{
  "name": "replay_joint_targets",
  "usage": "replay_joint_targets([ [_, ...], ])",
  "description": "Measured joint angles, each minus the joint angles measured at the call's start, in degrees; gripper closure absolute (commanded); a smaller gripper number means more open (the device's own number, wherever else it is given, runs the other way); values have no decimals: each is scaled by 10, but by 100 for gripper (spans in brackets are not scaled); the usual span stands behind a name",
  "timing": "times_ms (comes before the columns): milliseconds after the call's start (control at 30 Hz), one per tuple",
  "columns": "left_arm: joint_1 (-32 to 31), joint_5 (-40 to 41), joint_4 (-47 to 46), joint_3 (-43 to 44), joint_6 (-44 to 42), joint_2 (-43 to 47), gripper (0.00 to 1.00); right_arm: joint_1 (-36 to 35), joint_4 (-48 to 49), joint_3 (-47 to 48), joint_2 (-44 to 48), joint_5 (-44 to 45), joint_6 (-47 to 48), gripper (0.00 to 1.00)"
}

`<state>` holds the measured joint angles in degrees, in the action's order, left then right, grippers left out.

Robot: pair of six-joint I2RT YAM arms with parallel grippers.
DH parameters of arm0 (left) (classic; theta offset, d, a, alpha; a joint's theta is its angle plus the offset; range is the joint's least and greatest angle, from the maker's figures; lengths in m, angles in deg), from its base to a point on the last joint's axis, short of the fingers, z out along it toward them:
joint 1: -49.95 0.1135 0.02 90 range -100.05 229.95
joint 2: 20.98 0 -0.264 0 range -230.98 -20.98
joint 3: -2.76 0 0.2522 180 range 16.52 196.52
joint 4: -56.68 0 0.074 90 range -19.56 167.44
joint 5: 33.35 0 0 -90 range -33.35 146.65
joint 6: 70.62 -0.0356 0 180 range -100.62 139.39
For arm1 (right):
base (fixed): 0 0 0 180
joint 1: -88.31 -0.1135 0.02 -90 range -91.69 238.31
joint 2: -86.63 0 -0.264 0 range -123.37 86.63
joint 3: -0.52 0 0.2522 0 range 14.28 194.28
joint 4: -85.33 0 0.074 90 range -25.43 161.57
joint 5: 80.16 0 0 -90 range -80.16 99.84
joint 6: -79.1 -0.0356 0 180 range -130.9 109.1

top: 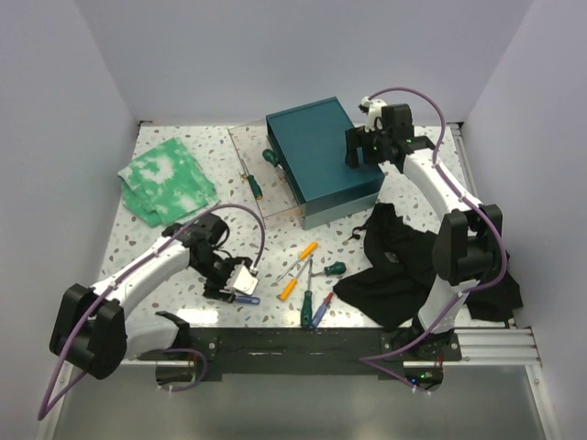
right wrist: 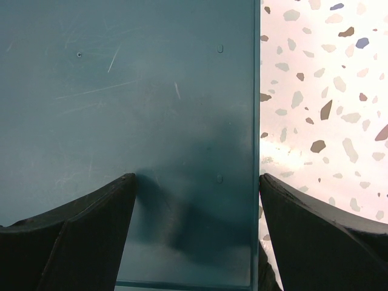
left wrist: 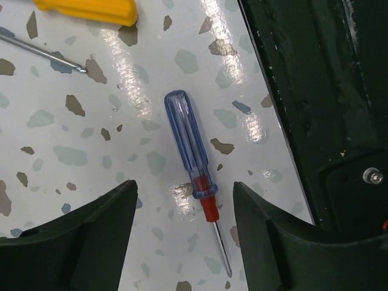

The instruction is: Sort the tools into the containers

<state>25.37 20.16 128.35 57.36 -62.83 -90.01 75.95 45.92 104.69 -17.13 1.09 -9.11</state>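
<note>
My left gripper [top: 240, 293] is open and low over a screwdriver with a clear blue handle and red collar [left wrist: 188, 145], which lies flat on the table with its shaft between my fingertips [left wrist: 185, 236]. My right gripper [top: 360, 151] is open and empty above the right part of the dark-teal box [top: 316, 151], whose surface fills most of the right wrist view [right wrist: 121, 91]. The clear box [top: 237, 151] left of it holds a green-handled screwdriver [top: 260, 176]. Orange-handled [top: 306, 251], green-handled [top: 305, 309] and red-and-blue [top: 321, 307] screwdrivers lie at front centre.
A green-white cloth [top: 167, 179] lies at the left back. A black cloth [top: 404, 266] is heaped beside the right arm. The black base rail [left wrist: 315, 91] runs on the near side of my left gripper. An orange handle [left wrist: 88, 9] and a shaft tip [left wrist: 42, 51] lie nearby.
</note>
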Motion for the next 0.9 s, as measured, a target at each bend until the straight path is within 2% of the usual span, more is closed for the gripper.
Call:
replay_joint_targets([
  [133, -24, 33, -45, -34, 7, -15, 39, 0, 0, 0, 0, 0, 0, 14],
  [200, -37, 55, -68, -49, 17, -30, 46, 0, 0, 0, 0, 0, 1, 14],
  [233, -42, 66, -79, -56, 23, -39, 54, 0, 0, 0, 0, 0, 2, 14],
  [267, -46, 72, -90, -61, 23, -47, 72, 0, 0, 0, 0, 0, 2, 14],
  [300, -49, 75, -97, -58, 29, -49, 83, 0, 0, 0, 0, 0, 2, 14],
  [333, -50, 78, -108, -57, 37, -52, 94, 0, 0, 0, 0, 0, 3, 14],
  [367, -52, 82, -115, -54, 42, -56, 100, 0, 0, 0, 0, 0, 3, 14],
  [533, -43, 84, -95, -20, 59, -76, 100, 0, 0, 0, 0, 0, 4, 14],
  [700, -18, 34, -47, 99, 73, -72, 100, 0, 0, 0, 0, 0, 4, 14],
  [800, 15, -15, -127, 172, 172, -57, 100, 0, 0, 0, 0, 0, 4, 14],
  [900, 52, -42, -276, 196, 330, -47, 100, 0, 0, 0, 0, 0, 4, 14],
])
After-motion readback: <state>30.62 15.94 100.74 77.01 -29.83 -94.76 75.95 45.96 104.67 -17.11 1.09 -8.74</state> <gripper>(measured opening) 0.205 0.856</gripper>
